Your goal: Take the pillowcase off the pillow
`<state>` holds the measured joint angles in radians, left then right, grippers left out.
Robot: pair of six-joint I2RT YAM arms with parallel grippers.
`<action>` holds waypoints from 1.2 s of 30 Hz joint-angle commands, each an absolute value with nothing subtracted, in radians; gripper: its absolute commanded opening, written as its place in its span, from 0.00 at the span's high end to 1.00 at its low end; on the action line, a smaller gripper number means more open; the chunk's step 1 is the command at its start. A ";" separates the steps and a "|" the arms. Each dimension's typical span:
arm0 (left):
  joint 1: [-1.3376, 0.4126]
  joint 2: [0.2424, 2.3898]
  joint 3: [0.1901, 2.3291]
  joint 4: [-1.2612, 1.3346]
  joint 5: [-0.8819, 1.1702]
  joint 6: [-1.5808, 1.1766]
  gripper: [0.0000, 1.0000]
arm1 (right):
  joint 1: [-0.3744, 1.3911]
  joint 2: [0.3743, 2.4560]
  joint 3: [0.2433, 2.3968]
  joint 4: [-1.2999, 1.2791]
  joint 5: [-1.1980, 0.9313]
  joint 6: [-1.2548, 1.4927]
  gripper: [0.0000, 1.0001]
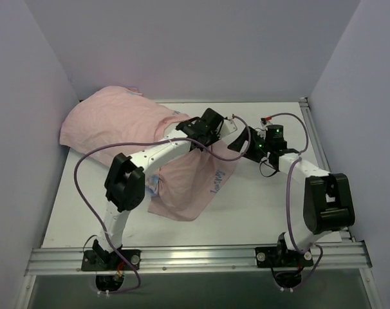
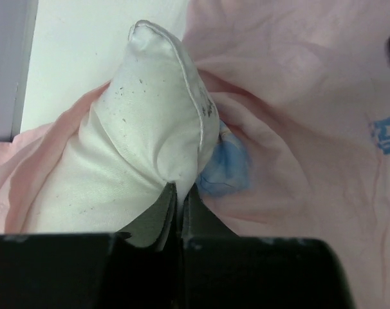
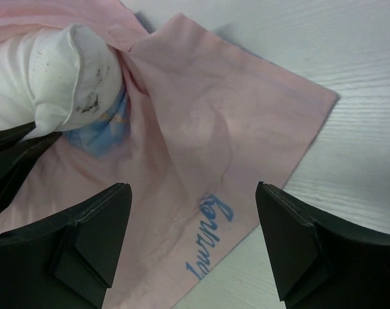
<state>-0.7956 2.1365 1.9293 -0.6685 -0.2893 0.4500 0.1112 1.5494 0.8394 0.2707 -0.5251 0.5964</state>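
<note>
The left claw (image 2: 179, 192) is clamped on the bared corner of the plump white fabric pillow (image 2: 143, 129) at the middle of the white table (image 1: 272, 206), and its thin pale-pink pillowcase (image 3: 214, 141) reaches to the far left corner. The right claw (image 3: 194, 193), open above, should pinch only pink cloth beside the opening and pull opposite.

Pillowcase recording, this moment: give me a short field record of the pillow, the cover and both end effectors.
pillow: white corner sticks out of the pillowcase; the rest is hidden under it
pillowcase state: pink side showing, crumpled, lying on the table
left end effector: shut on the pillow corner
right end effector: open above the pillowcase, holding nothing
task: not done, pillow mostly inside
</note>
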 commanded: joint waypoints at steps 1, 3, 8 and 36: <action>-0.764 1.930 1.911 -0.594 -0.238 0.364 0.98 | 0.222 1.578 0.888 0.385 -0.568 0.635 0.20; -0.752 1.902 1.917 -0.607 -0.198 0.342 0.98 | 0.262 1.624 0.955 0.393 -0.545 0.641 0.20; -0.719 1.852 1.916 -0.653 -0.134 0.276 0.98 | 0.310 1.761 1.017 0.536 -0.572 0.736 0.20; -0.601 1.825 2.057 -0.883 0.069 0.325 0.10 | 0.534 1.873 1.266 0.664 -0.629 0.749 1.00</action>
<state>-0.5991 1.7790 1.9945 -0.8532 0.1089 0.2920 0.5190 1.9114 1.1973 0.6250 -0.6247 0.7830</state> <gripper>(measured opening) 0.910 0.028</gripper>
